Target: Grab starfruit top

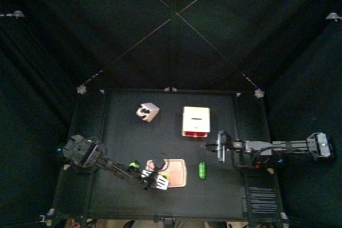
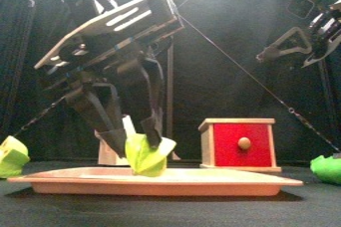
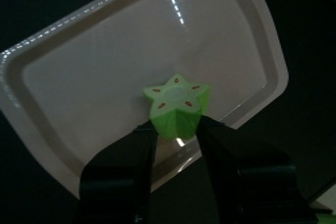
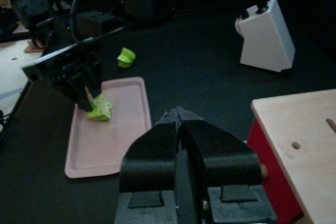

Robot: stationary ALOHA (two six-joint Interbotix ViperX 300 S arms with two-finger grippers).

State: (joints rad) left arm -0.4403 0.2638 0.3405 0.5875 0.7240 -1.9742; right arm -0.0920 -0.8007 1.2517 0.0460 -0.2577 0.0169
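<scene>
Down at the left gripper we see both black jaws closed against the lower sides of the starfruit, whose star-shaped pale green end faces the wrist camera. From the front, the same gripper hangs on its tilted arm with the fruit pinched between the fingertips, its bottom touching or just above the pink tray; we cannot tell which. From the other arm's wrist camera the fruit sits over the tray's far end. Beside the tray, a small lime-green piece lies at the front view's left edge and a darker green piece at its right edge. Behind the tray stands a wooden box with a red front and a knob, and farther back a white block-shaped stand. Off to the right side, the right gripper is raised above the table with its jaws pressed together, gripping nothing.
</scene>
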